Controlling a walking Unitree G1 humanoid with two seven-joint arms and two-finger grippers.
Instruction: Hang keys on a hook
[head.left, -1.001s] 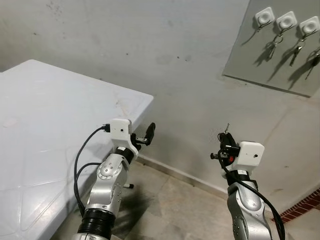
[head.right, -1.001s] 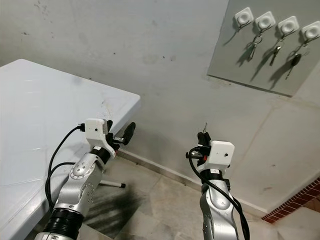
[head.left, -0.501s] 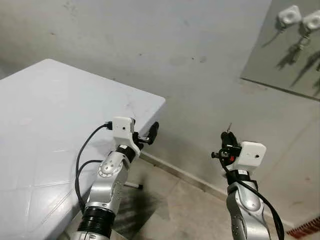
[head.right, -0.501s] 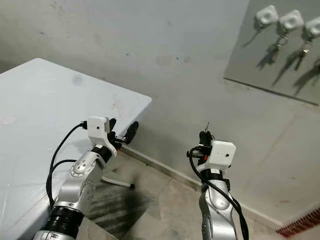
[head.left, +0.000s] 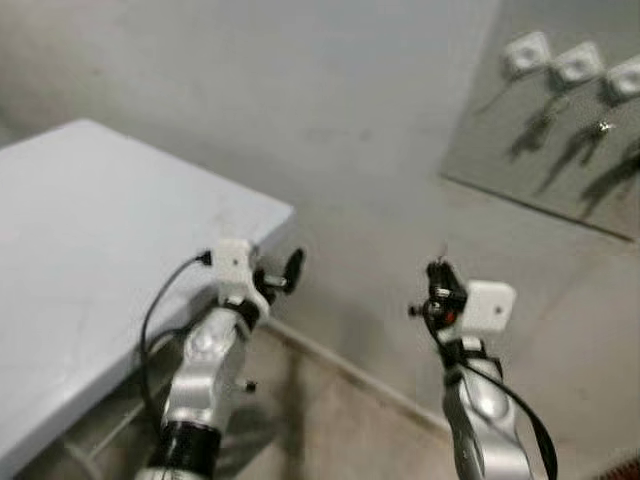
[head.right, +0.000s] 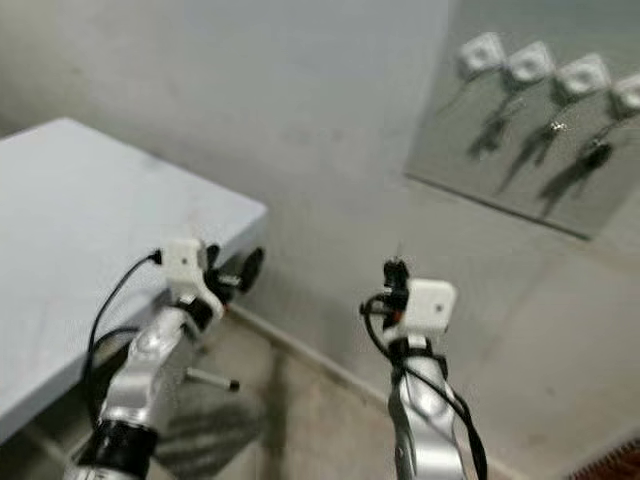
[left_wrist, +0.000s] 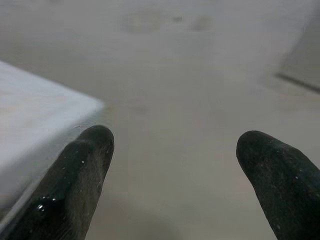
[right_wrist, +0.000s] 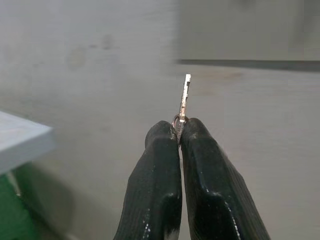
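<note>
Wall: we face a plain grey wall (head.left: 330, 110), with a strip of floor below it; both head views are blurred.
Table: a white table (head.left: 90, 230) stands on our left, its corner close to our left arm.
Hook board: a grey board (head.right: 530, 130) hangs high on the wall to our right, well apart from both arms. It carries a row of white hooks (head.right: 482, 52); dark shapes dangle under some of them, which we take for keys already hung.
Left gripper: our left gripper (left_wrist: 175, 150) is raised beside the table corner, its fingers spread wide with nothing between them.
Right gripper: our right gripper (right_wrist: 179, 131) is raised in front of us, below and left of the board, its fingers pressed together on the key.
Key: the key (right_wrist: 183, 97) is pinched at its ring end, with the thin metal blade sticking straight out past the fingertips.
Handling: we judge the key light, stiff and smooth, so it could swivel or slip in a pinch this small. Holding it near the ring makes sense, yet the ring must stay free enough to go over a hook.
Hard to tell: the ring is mostly buried between the pads, so we cannot say how much of it is exposed. The blur also keeps us from telling which hook is empty, and the board is cut off at the right edge.
</note>
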